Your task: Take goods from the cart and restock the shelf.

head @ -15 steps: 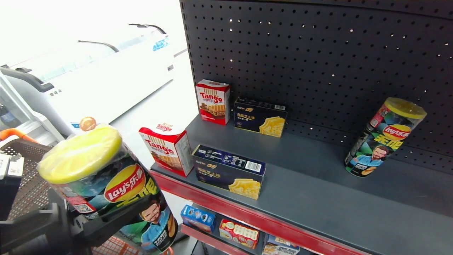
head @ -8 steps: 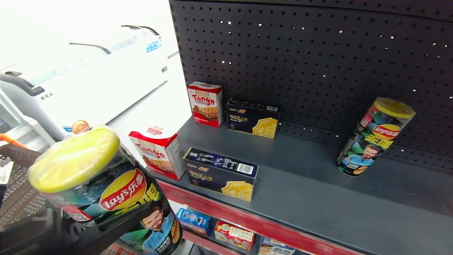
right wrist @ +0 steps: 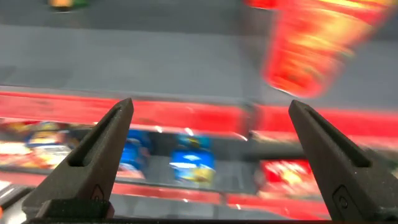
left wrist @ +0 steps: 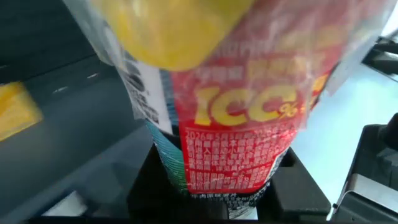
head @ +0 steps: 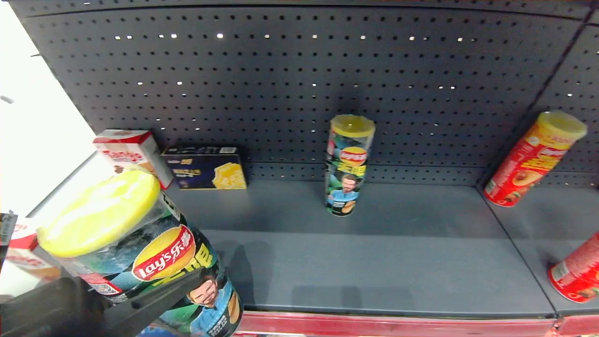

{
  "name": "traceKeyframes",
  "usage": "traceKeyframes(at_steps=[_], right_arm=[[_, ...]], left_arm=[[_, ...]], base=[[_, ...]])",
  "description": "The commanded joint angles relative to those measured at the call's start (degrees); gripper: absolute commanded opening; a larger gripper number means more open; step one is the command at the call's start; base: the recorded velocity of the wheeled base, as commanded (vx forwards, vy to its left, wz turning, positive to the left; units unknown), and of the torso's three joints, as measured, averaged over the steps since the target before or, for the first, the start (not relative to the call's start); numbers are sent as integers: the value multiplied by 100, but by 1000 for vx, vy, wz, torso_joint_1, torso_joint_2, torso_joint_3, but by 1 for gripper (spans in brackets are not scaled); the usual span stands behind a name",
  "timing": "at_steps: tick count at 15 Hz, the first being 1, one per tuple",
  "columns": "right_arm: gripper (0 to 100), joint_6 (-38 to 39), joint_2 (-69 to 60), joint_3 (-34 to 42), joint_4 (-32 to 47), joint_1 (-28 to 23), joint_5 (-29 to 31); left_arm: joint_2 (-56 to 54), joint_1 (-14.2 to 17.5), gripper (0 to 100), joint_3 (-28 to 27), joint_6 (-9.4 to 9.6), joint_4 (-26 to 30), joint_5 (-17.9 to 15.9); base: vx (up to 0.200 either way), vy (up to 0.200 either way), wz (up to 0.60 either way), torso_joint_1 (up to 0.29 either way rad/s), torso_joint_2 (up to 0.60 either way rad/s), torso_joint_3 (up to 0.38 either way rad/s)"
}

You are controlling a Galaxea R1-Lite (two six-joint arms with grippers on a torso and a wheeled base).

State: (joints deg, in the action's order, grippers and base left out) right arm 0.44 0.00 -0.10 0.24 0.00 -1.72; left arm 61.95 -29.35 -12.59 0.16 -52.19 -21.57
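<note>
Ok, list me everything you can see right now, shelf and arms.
held chips can: one, yellow lid, dark green-blue wrap, front left
shelf chips can: one, same colours, upright mid-shelf near the back
red chips cans: two, right bay, one at the back with a yellow lid, one at the front edge
wafer boxes: two, red and white, back left and front left
dark blue box: one, yellow picture, beside the back wafer box
shelf: one, grey, red front edge
pegboard: one, dark, behind the shelf
left gripper: black, shut on the held chips can
right gripper: black, open, facing the shelf edge
</note>
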Motion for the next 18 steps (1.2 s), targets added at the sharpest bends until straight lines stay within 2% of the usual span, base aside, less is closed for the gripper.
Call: traceKeyframes(at_steps=[1, 18], right_arm=[[100, 0, 0, 1, 2, 0, -4], [100, 0, 0, -8, 28, 0, -4]], left_arm=[[10, 9, 0, 11, 2, -2, 3], [89, 70, 0, 2, -16, -2, 30]], base=[[0, 0, 0, 0, 0, 0], [0, 0, 0, 0, 0, 0]])
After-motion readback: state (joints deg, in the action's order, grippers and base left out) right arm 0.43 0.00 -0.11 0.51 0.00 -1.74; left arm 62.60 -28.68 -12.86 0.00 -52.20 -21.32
